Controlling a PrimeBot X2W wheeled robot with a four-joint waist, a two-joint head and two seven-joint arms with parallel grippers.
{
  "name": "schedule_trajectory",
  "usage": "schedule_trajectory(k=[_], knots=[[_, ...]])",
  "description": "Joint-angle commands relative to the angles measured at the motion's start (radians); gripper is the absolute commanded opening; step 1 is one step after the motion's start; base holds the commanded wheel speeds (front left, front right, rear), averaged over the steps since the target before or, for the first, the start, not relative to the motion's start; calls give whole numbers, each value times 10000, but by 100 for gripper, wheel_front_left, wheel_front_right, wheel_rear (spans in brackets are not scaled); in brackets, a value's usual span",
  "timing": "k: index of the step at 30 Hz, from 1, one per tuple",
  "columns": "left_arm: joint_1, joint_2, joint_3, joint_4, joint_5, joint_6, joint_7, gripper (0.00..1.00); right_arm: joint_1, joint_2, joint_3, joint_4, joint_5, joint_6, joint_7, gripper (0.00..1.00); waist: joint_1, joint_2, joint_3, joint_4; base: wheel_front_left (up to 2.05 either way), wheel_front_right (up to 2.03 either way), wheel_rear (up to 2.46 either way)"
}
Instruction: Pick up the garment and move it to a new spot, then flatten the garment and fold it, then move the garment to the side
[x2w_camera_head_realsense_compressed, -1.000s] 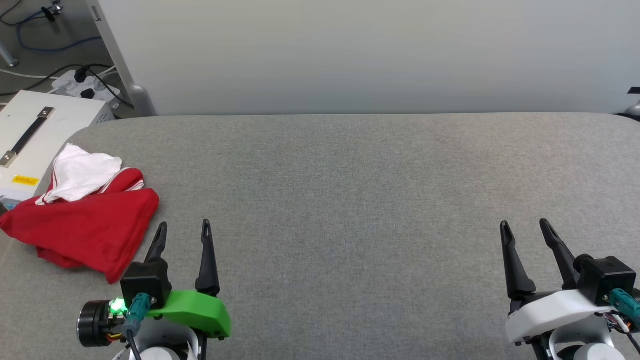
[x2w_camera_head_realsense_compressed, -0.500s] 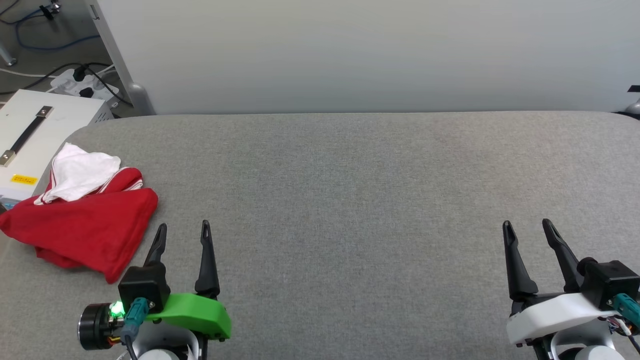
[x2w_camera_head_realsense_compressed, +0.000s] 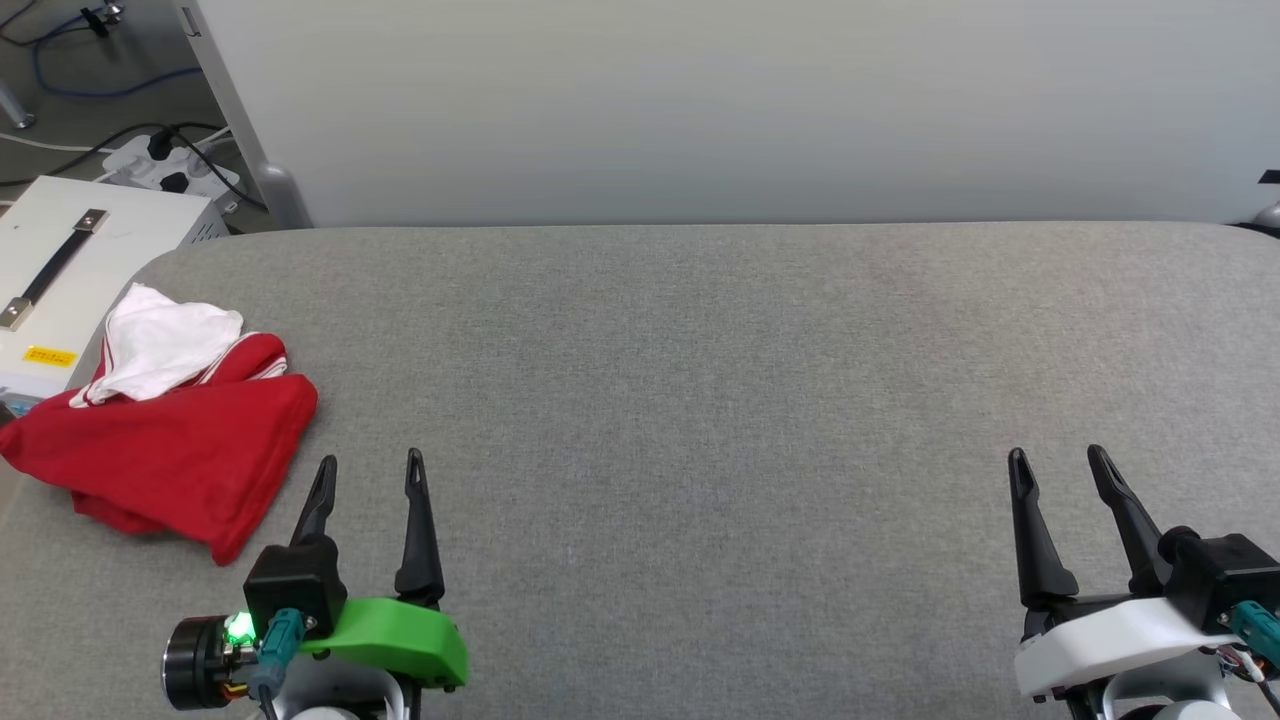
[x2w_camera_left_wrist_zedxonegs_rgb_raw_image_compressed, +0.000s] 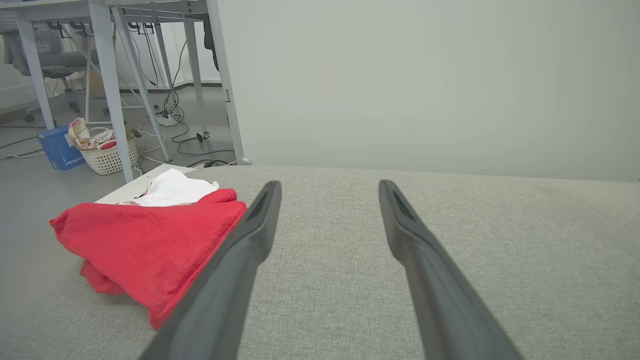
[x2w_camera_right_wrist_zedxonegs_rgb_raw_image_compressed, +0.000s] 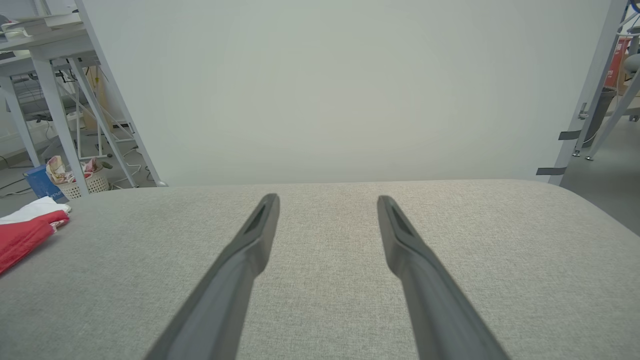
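Observation:
The garment (x2w_camera_head_realsense_compressed: 170, 440), red with a white sleeve bunched on top, lies folded in a heap at the table's left edge; it appears again as the garment (x2w_camera_left_wrist_zedxonegs_rgb_raw_image_compressed: 145, 240) left of my fingers and as the garment (x2w_camera_right_wrist_zedxonegs_rgb_raw_image_compressed: 22, 232) at the far left. My left gripper (x2w_camera_head_realsense_compressed: 370, 462) stands open just right of the heap, apart from it, with nothing between its fingers (x2w_camera_left_wrist_zedxonegs_rgb_raw_image_compressed: 260, 220). Far to the right, near the front edge, my right gripper (x2w_camera_head_realsense_compressed: 1058, 458) is open and empty, fingers (x2w_camera_right_wrist_zedxonegs_rgb_raw_image_compressed: 262, 225) over bare fabric.
The grey fabric table (x2w_camera_head_realsense_compressed: 700, 380) stretches wide between the grippers, backed by a pale wall panel (x2w_camera_head_realsense_compressed: 700, 100). A white box with a strap (x2w_camera_head_realsense_compressed: 70, 270) sits off the left edge. A laundry basket (x2w_camera_left_wrist_zedxonegs_rgb_raw_image_compressed: 107, 152) and table legs stand on the floor beyond.
Both grippers have drawn back slightly toward the table's front edge, still open. The garment has not moved.

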Motion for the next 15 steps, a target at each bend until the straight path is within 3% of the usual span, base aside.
schedule_trajectory(k=[1,15], knots=[[182,-30,-27,24,-45,61,-96,100,143,9,-21,14,149,-4,-121,100,0,0,8,5,0,0,0],[257,-35,-125,120,-203,155,-385,100,240,11,-79,94,377,-5,-407,100,0,0,35,40,0,0,0]])
